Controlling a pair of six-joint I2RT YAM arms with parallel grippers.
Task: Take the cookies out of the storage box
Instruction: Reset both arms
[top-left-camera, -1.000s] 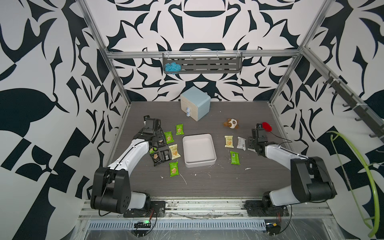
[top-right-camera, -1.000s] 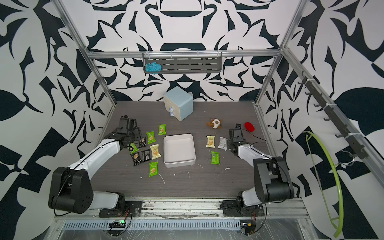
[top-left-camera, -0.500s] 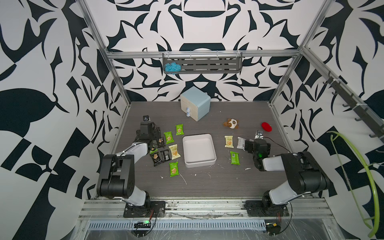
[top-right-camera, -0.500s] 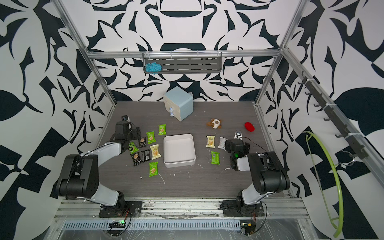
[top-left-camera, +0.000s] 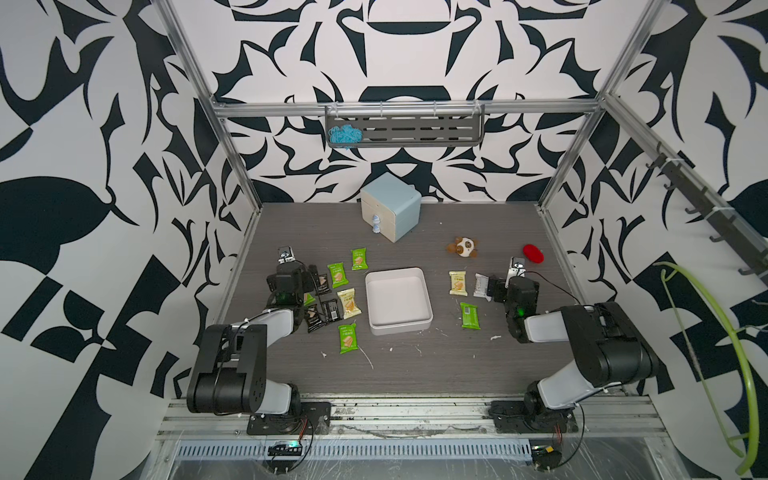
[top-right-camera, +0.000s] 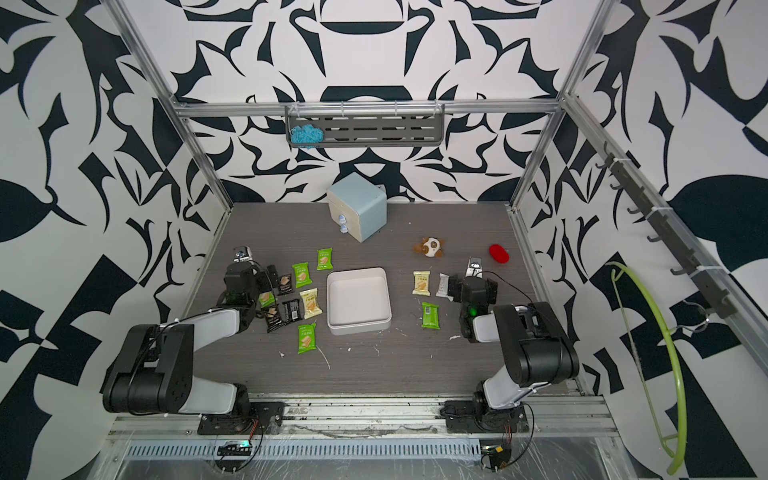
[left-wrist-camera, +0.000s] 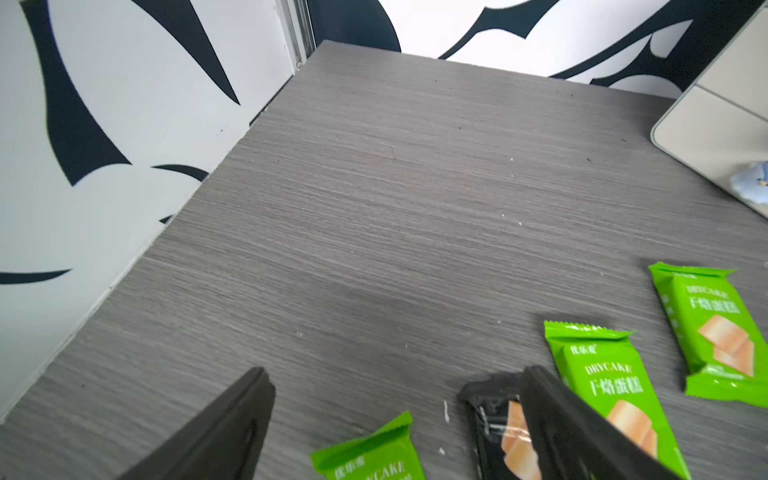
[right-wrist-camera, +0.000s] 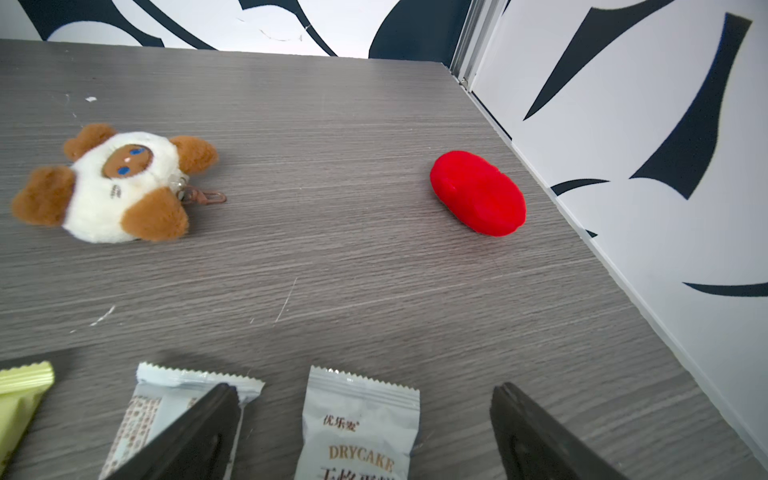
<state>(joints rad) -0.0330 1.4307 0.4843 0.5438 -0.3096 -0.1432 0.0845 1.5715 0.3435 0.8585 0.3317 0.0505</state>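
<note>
The off-white storage box (top-left-camera: 398, 301) (top-right-camera: 358, 299) sits mid-table with nothing in it. Cookies lie around it in both top views. To its left are green (top-left-camera: 337, 274), pale yellow (top-left-camera: 348, 303) and black (top-left-camera: 331, 309) packets; to its right are pale yellow (top-left-camera: 457, 283), white (top-left-camera: 481, 284) and green (top-left-camera: 470, 316) ones. My left gripper (top-left-camera: 297, 282) (left-wrist-camera: 397, 374) is open low over a green packet (left-wrist-camera: 374, 453), with a black packet (left-wrist-camera: 494, 419) by one finger. My right gripper (top-left-camera: 509, 291) (right-wrist-camera: 365, 388) is open around a white packet (right-wrist-camera: 359, 432) lying flat on the table.
A light-blue cabinet (top-left-camera: 390, 208) stands at the back. A brown-white plush toy (top-left-camera: 464, 247) (right-wrist-camera: 116, 187) and a red lump (top-left-camera: 533, 253) (right-wrist-camera: 478, 193) lie back right. Patterned walls close in beside both grippers. Bare table stretches in front of the box.
Both arms have changed their bend, with the grippers still near where they were. Both grippers' jaws have spread wide. The packets and the box lie where they were.
</note>
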